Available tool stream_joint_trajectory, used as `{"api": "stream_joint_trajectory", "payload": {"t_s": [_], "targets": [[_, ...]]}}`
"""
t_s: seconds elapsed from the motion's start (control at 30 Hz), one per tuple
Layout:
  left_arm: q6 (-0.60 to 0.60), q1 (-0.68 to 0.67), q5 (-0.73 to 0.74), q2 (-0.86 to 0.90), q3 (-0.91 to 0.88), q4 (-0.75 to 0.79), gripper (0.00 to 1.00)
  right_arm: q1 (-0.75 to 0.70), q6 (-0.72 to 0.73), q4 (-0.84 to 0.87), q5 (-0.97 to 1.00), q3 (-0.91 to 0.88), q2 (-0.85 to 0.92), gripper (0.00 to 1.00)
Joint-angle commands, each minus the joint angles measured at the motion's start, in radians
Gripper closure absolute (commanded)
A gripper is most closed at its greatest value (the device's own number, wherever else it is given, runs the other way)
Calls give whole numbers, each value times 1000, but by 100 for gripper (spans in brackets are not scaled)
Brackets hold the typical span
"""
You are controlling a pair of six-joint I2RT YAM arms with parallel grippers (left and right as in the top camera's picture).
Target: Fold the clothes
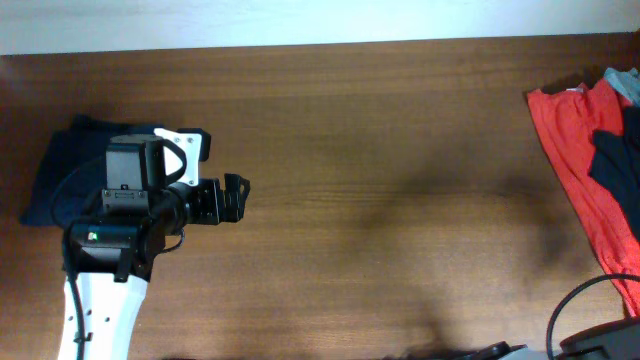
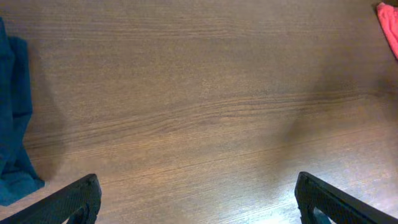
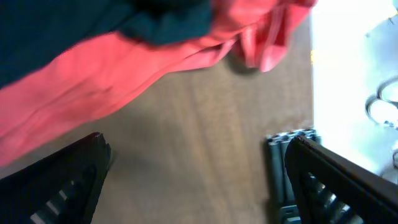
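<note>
The left gripper (image 1: pixel 236 196) gaped empty over the table's (image 1: pixel 380 180) left side, near the navy garment (image 1: pixel 60 170). The right gripper (image 3: pixel 199 180) hung open and empty at the table's right side, by the red garment (image 3: pixel 93 81).

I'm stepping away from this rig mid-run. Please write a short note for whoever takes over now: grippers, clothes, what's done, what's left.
Left gripper: open, empty, over the bare table.
Right gripper: open, empty, above the table just short of the red garment.
Clothes: the navy garment lies at the far left by the left arm and looks folded. The red one is crumpled at the right edge, with a dark garment lying on it.
Done: apparently the navy one.
Left: the dark and red garments.
</note>
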Motion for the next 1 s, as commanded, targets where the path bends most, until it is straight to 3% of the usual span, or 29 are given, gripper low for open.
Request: {"api": "stream_joint_trajectory", "payload": {"t_s": [0.0,0.33,0.5,0.7,0.97], "targets": [[-13,5,-14,5,20,-9,1,-47,39,-4,78,22,0,9],[-13,5,-14,5,20,-9,1,-90,73,58,116,22,44,13],[-13,5,-14,5,19,-9,1,-90,75,114,131,22,111,24],[-13,5,-13,5,19,-10,1,-89,100,200,122,22,187,28],[-13,5,-13,5,19,-6,1,-83,106,280,119,21,267,49]]}}
